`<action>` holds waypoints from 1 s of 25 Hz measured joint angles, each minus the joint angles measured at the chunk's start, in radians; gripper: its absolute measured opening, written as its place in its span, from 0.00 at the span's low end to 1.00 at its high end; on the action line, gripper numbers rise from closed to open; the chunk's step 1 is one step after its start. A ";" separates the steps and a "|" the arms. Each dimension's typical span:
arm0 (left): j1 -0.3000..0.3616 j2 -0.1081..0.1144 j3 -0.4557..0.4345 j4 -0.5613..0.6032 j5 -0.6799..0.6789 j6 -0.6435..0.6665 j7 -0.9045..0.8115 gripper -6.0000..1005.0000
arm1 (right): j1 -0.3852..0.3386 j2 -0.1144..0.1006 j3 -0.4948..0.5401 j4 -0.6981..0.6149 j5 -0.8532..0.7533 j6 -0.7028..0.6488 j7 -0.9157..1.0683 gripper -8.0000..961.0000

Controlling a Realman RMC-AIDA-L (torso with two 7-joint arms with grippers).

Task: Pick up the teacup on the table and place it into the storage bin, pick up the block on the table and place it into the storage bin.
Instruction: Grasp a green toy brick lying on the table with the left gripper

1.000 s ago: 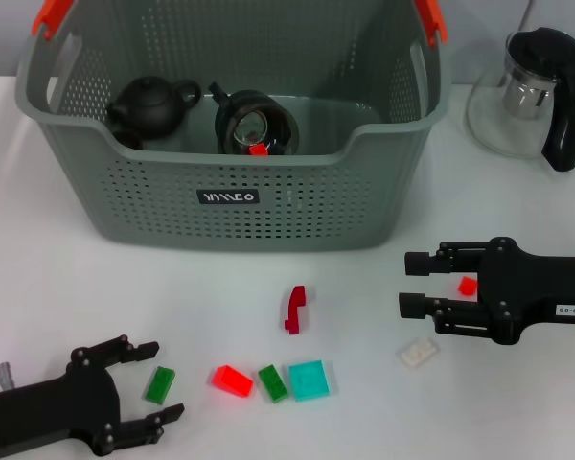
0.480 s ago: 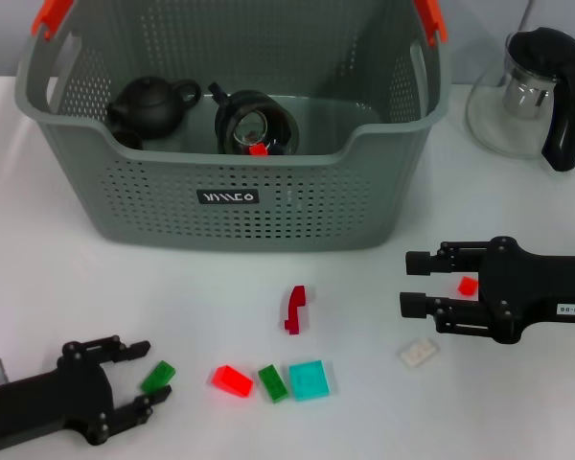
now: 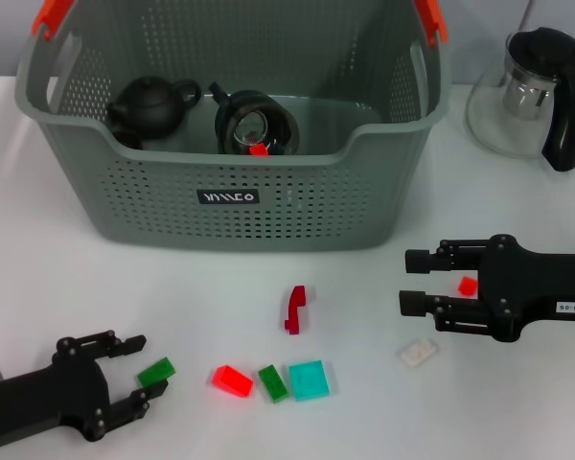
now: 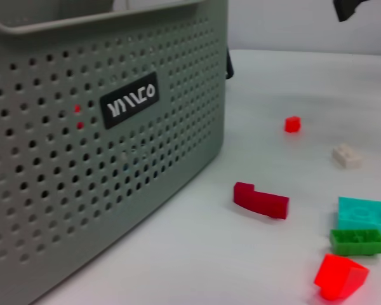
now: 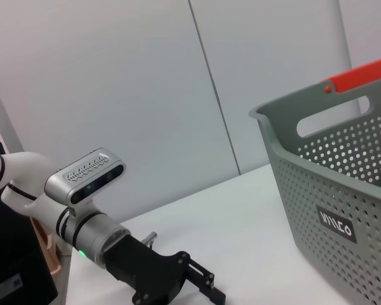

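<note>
The left claw point(image 3: 142, 374) has pulled back toward the left edge of the white worktop point(image 3: 57, 287) since a moment ago, and its fingers have closed in on the small green plastic block point(image 3: 156, 372). The block now sits tilted between the two fingertips, low over the worktop; whether it is lifted off cannot be told. The right claw point(image 3: 414, 283) has not moved. It hovers open and empty beside a tiny red block point(image 3: 468, 285).

The head view looks down into the big grey-green plastic storage bin with holes and orange-red handles point(image 3: 297, 206). Inside are a black teapot point(image 3: 153, 103) and a dark glass pot with a red spot point(image 3: 254, 123). The left wrist view shows the bin's outside wall and black label. It shows the loose blocks from the side: a dark red curved piece point(image 4: 260, 200), a teal square block point(image 4: 361, 214), a second green block point(image 4: 358, 241), a bright red block point(image 4: 340, 276) and a white block point(image 4: 347, 155).
</note>
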 joint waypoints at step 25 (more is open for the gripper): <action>0.003 -0.002 0.010 -0.014 0.005 -0.021 0.019 0.40 | 0.000 0.000 0.000 -0.002 0.000 0.006 0.000 0.62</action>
